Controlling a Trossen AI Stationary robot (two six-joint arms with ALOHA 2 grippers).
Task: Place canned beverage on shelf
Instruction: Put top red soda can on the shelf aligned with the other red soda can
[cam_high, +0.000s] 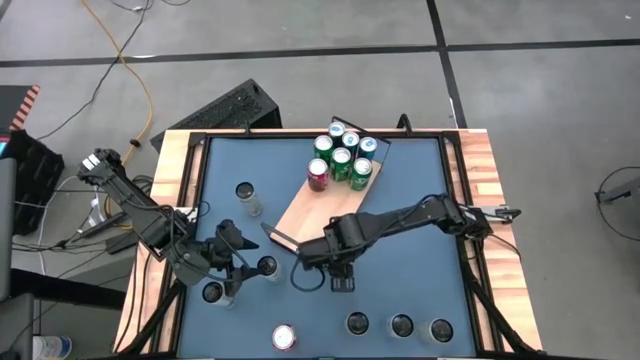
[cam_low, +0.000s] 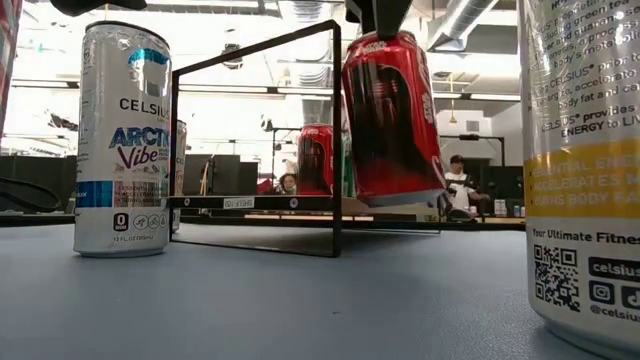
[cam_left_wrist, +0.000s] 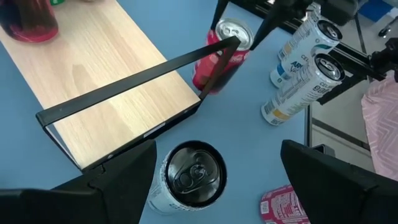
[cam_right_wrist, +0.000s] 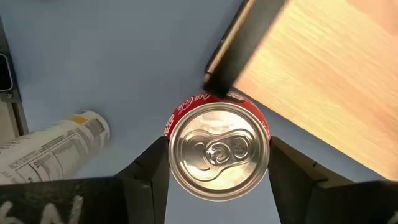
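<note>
One red can (cam_right_wrist: 219, 152) clamped in the right pincer (cam_high: 338, 268), hanging tilted and clear of the bench (cam_high: 420, 230), just beside the near corner of the shelf (cam_high: 318, 208) and its black rail (cam_low: 335, 140). Seven cans (cam_high: 343, 158) crowded at the shelf's far end, bare wood nearer. Left pincer (cam_high: 235, 262) waiting at the bench's front left, fingers wide apart either side of a silver can (cam_left_wrist: 189, 174), not touching it. For a clean placement: lift high enough to pass over the rail, level the can before lowering, and aim for bare wood well short of the standing group. Lower until the base sits flat, then release and withdraw straight up to avoid tipping it.
</note>
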